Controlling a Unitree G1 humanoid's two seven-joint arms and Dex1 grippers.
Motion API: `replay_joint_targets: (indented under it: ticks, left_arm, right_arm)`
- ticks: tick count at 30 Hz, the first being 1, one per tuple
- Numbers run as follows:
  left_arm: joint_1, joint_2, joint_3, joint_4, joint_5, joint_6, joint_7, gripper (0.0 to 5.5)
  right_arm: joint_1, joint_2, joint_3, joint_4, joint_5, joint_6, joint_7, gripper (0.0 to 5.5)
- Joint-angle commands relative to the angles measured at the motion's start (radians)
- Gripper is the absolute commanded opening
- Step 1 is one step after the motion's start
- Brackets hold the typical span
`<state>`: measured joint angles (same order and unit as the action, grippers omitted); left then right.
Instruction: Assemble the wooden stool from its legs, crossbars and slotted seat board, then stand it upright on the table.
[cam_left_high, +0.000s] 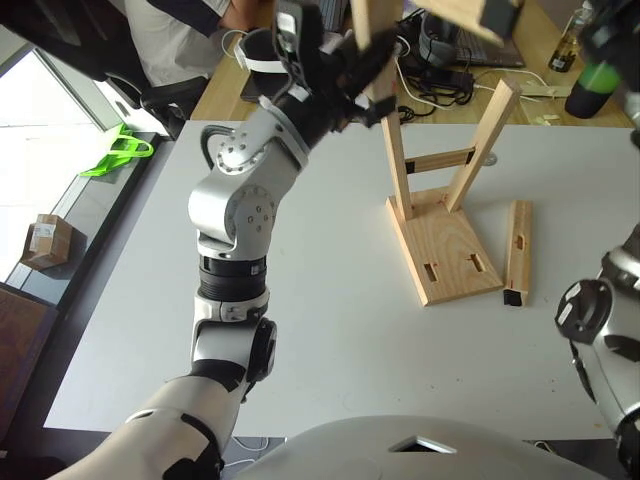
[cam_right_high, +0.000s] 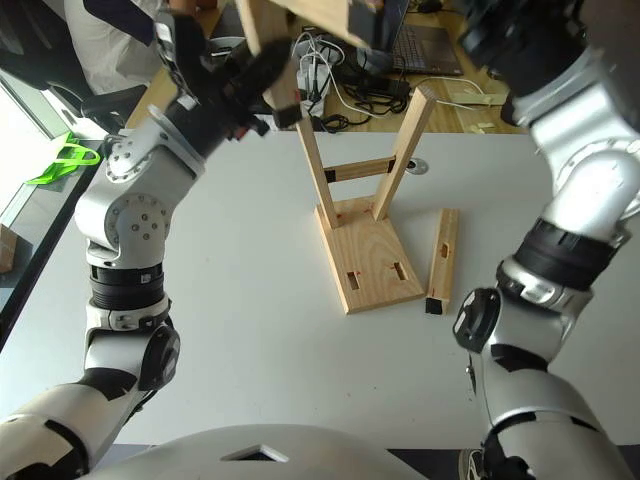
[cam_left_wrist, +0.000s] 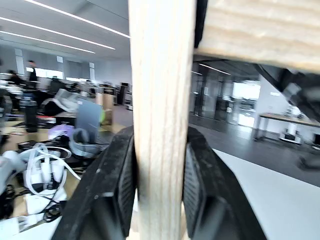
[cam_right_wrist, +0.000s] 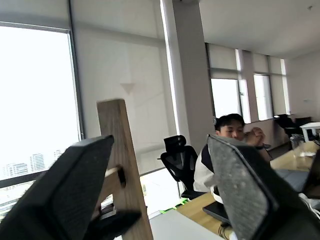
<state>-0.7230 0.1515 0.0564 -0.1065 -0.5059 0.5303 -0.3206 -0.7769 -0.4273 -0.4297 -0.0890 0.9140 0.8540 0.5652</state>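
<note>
High above the far side of the white table (cam_left_high: 330, 330), the left gripper (cam_left_wrist: 160, 170) holds a pale wooden leg (cam_left_wrist: 162, 100) roughly upright, its black fingers (cam_left_wrist: 120, 185) clamped on 2 opposite faces of the wood. A second pale wooden bar (cam_left_high: 462, 14) meets that leg near its upper end and runs off toward the robot's right. The right gripper (cam_right_wrist: 160, 150) is raised beside it, its 2 padded fingers (cam_right_wrist: 240, 190) spread wide apart. A pale wooden upright (cam_right_wrist: 122, 150) stands in the gap, close against 1 finger, with open space between it and the other. I cannot tell whether the wood touches the near finger. On the table the pale wooden seat board (cam_left_high: 450, 250) lies flat, with 2 rectangular slots open at its near end. At its far end 2 upright wooden legs (cam_left_high: 398, 165) rise from it, leaning apart toward their tops, and a short wooden crossbar (cam_left_high: 440, 160) joins them partway up. A loose wooden leg (cam_left_high: 518, 250) with a dark end cap lies flat just beside the board's right edge, at an angle to it. Beyond the table, a green bottle (cam_left_high: 598, 80) stands at the far right.
</note>
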Motion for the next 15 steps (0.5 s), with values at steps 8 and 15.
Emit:
replay_joint_targets:
  ticks: [8, 15]
  left_arm:
    - [-0.041, -0.095, 0.089, -0.001, 0.142, -0.074, 0.34, 1.02]
    - [-0.077, -0.165, 0.105, -0.086, 0.034, -0.071, 0.331, 1.02]
  right_arm:
    - [0.28, -0.061, 0.423, -0.314, -0.443, -0.338, 0.004, 3.48]
    - [0.277, 0.154, 0.674, -0.282, -0.657, -0.565, -0.087, 3.48]
